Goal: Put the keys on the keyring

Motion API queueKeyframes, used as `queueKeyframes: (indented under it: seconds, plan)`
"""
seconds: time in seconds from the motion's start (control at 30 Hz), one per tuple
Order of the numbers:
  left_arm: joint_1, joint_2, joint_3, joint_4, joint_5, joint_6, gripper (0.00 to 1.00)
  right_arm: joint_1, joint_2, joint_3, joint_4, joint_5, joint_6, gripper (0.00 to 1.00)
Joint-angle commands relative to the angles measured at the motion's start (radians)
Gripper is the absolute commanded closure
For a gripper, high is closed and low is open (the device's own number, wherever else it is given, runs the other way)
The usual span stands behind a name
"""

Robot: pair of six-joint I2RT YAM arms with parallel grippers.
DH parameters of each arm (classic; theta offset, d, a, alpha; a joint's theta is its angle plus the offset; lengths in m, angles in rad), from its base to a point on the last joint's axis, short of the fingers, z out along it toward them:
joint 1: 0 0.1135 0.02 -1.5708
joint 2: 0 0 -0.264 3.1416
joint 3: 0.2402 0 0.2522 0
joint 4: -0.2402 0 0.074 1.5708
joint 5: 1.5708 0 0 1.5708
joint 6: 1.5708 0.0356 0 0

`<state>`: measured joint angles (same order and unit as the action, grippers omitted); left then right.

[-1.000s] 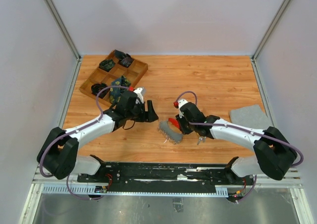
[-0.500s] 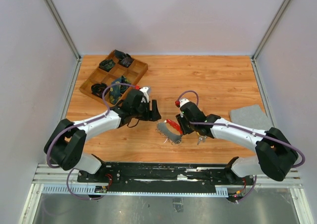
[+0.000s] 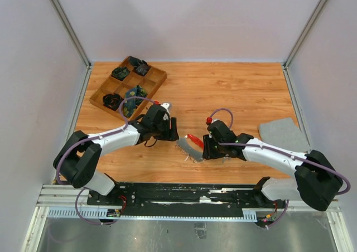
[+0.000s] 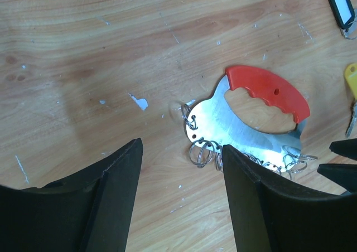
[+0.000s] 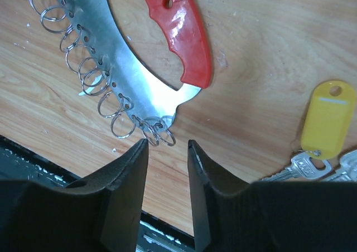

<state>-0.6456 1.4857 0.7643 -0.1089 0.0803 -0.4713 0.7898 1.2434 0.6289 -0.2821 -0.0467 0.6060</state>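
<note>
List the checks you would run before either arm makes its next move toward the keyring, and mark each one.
1. Left gripper empty, jaws apart: ok.
2. Right gripper empty, jaws apart: ok.
3. Keyring lying flat, rings exposed: ok.
4. Yellow-tagged key visible beside the keyring: ok.
5. Any key already on a ring: not ok.
6. A ring pried open for threading: cannot tell.
</note>
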Motion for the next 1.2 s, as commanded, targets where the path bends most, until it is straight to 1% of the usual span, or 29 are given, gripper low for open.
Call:
queueKeyframes:
  seconds: [0.0,0.23,0.77,0.93,1.07,1.17]
  plan:
    - [-0.009,-0.035,-0.014,-0.006,-0.024,0.000,0.36,0.012,0.046,0.016,-0.001,-0.047,0.017,0.66]
    - [-0.009,-0.074,-0.024,-0.029,-0.042,0.013,0.36,0.012,0.114,0.038,0.014,-0.077,-0.044,0.72]
    - [-0.009,-0.095,-0.022,-0.037,-0.059,0.022,0.36,0.012,0.132,0.022,0.101,-0.102,-0.091,0.82]
    - [-0.009,-0.111,-0.028,-0.040,-0.066,0.023,0.36,0.012,0.129,0.024,0.106,-0.103,-0.116,0.89]
    - [-0.008,-0.137,-0.033,-0.043,-0.075,0.025,0.36,0.011,0.116,0.026,0.103,-0.108,-0.145,0.98]
    - [-0.010,-0.162,-0.039,-0.043,-0.080,0.024,0.36,0.011,0.098,0.030,0.093,-0.108,-0.169,0.99]
